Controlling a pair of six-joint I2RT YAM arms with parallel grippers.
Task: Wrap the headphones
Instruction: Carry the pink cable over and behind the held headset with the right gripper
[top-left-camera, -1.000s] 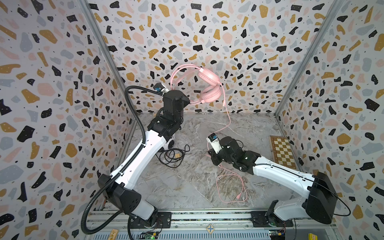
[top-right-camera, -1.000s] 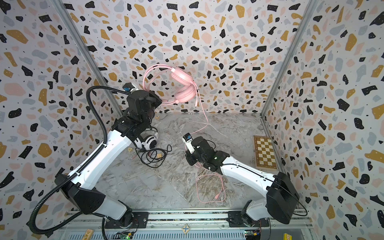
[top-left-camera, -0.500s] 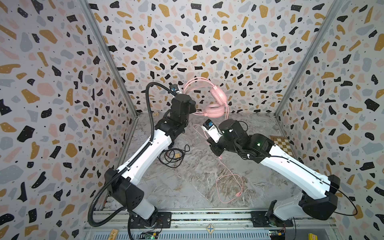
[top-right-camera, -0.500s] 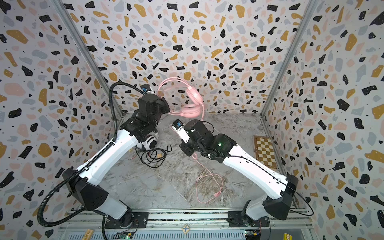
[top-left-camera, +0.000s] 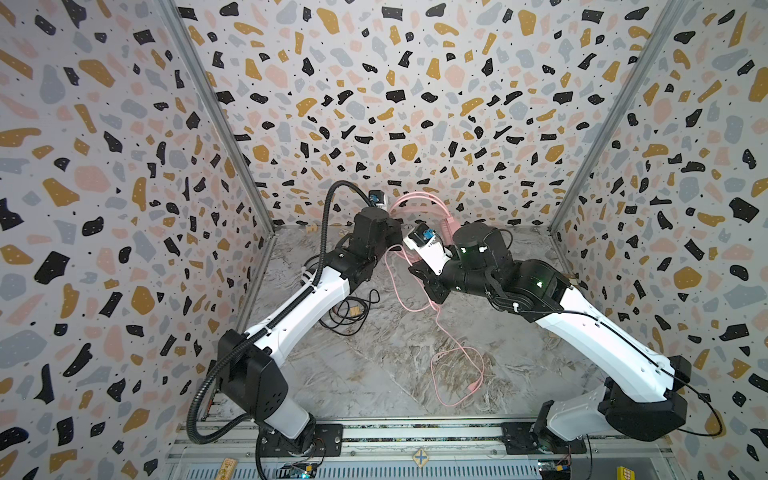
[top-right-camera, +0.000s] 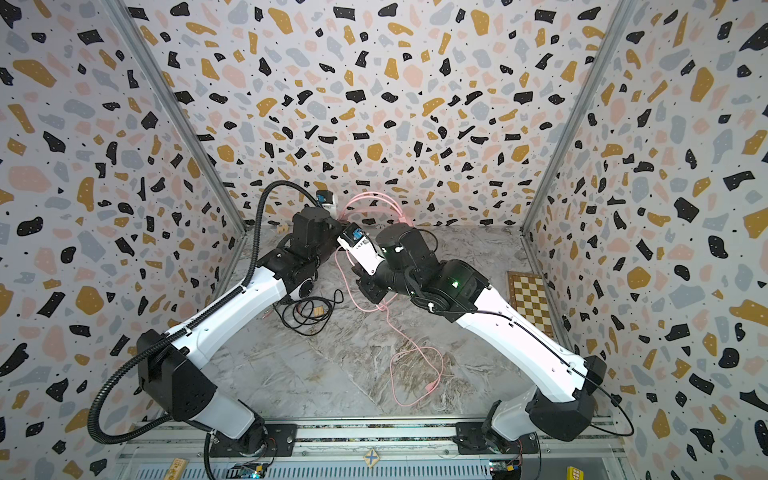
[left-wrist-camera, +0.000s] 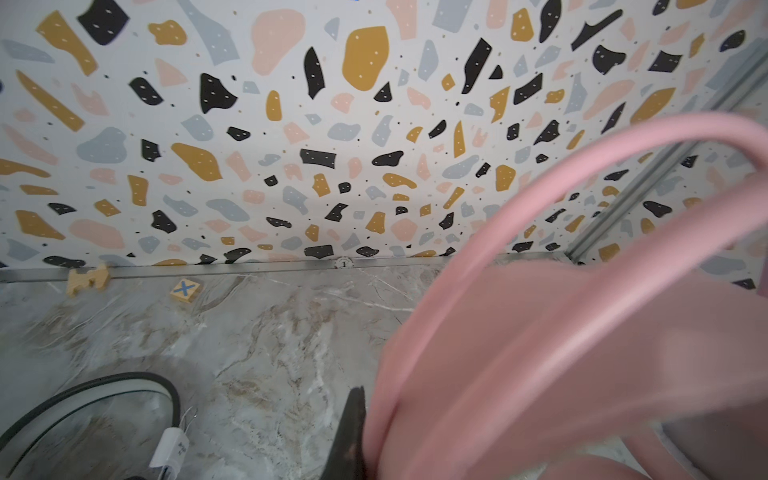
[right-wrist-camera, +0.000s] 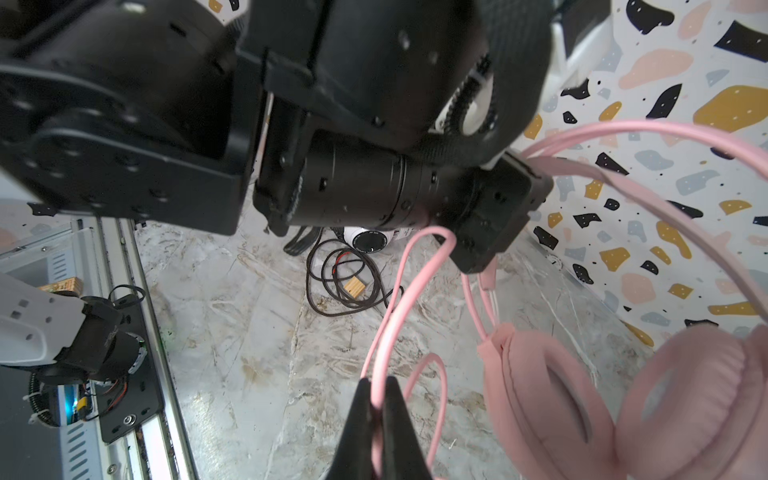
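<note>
Right wrist view shows two headsets. The pink headset (right-wrist-camera: 540, 399) hangs above the worktop (right-wrist-camera: 249, 332), its headband (right-wrist-camera: 665, 135) clenched in the left pincer (top-left-camera: 392, 214). The white headset (right-wrist-camera: 368, 240) lies on the worktop behind it, touching its one coiled black cable (right-wrist-camera: 332, 286). One pink cable (right-wrist-camera: 388, 328) loops down, nipped tight in the right pincer (right-wrist-camera: 376, 384). Both pincers are grasping.

All-pink padded over-ear headphones (right-wrist-camera: 582, 395) and pink cable (right-wrist-camera: 377, 390); grey-veined marble desk (top-left-camera: 374, 374); terrazzo-speckled walls (top-left-camera: 415, 104); brown-and-cream chequered board (top-right-camera: 530, 299).
</note>
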